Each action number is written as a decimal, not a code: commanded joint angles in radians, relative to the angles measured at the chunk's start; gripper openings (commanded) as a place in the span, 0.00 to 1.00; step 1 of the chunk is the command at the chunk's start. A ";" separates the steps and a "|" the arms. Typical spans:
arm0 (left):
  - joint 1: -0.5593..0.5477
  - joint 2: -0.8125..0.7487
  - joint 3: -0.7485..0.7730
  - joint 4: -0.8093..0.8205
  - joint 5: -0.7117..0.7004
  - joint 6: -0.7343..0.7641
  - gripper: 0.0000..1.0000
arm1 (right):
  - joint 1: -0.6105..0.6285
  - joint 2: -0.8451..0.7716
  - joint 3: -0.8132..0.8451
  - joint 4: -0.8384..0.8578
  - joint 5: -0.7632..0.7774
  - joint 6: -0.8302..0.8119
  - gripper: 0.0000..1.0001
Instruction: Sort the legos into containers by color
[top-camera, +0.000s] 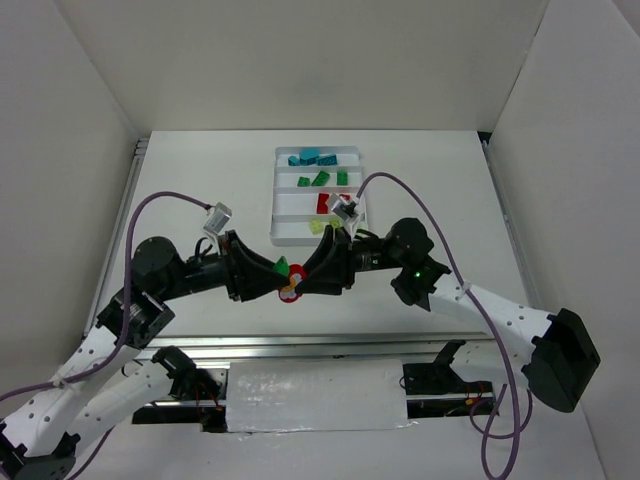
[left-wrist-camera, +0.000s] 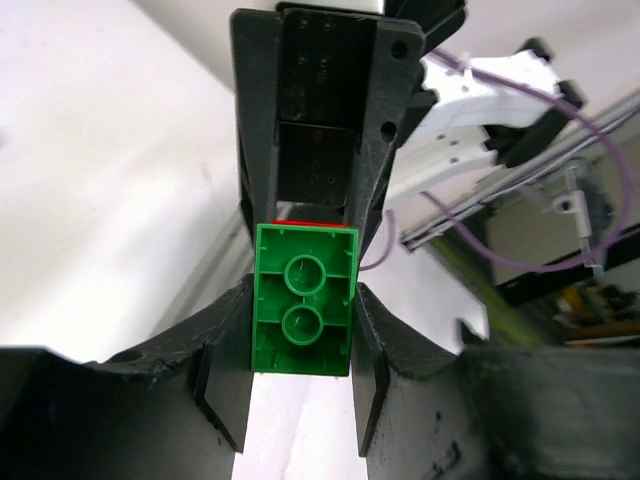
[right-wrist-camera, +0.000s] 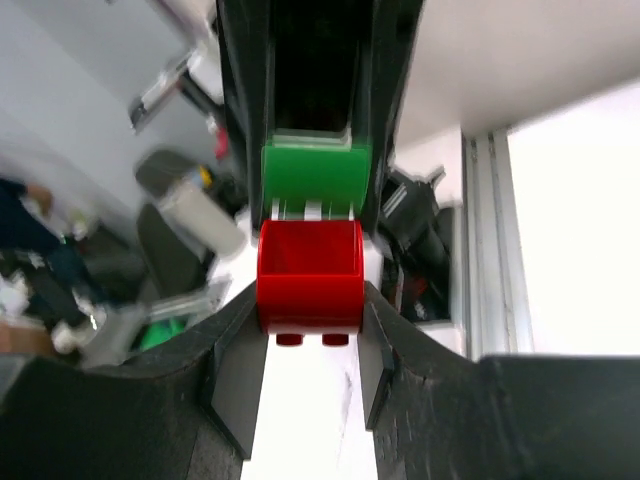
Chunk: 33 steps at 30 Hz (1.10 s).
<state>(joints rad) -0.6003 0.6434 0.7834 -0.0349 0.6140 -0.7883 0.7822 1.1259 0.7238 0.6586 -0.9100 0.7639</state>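
Note:
My two grippers meet tip to tip above the table's middle. My left gripper (top-camera: 282, 276) (left-wrist-camera: 302, 340) is shut on a dark green brick (left-wrist-camera: 303, 300) (top-camera: 281, 266), seen from its hollow underside. My right gripper (top-camera: 301, 276) (right-wrist-camera: 310, 310) is shut on a red brick (right-wrist-camera: 310, 275) (top-camera: 295, 271). The green brick (right-wrist-camera: 315, 175) sits right against the red one's far side; a red sliver (left-wrist-camera: 300, 219) shows behind the green. The white tray (top-camera: 274, 205) lies beyond, holding teal bricks (top-camera: 312, 157), green bricks (top-camera: 322, 179), a red brick (top-camera: 324, 202) and yellow-green bricks (top-camera: 320, 227) in separate compartments.
The held red brick shows between the joined grippers. White walls enclose the table on the left, back and right. A metal rail and a white padded strip (top-camera: 315, 395) run along the near edge between the arm bases.

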 joint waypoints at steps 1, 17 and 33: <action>0.005 -0.040 0.115 -0.147 -0.170 0.098 0.00 | -0.064 0.008 -0.017 -0.077 -0.114 -0.135 0.00; 0.007 -0.042 0.231 -0.480 -0.543 0.227 0.00 | -0.207 0.408 0.362 -0.756 0.627 -0.173 0.00; 0.007 -0.168 0.083 -0.510 -0.554 0.296 0.00 | -0.244 0.992 0.933 -0.870 0.843 -0.052 0.05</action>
<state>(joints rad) -0.5941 0.4885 0.8635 -0.5854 0.0307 -0.5220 0.5446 2.0880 1.6016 -0.2333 -0.1001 0.7017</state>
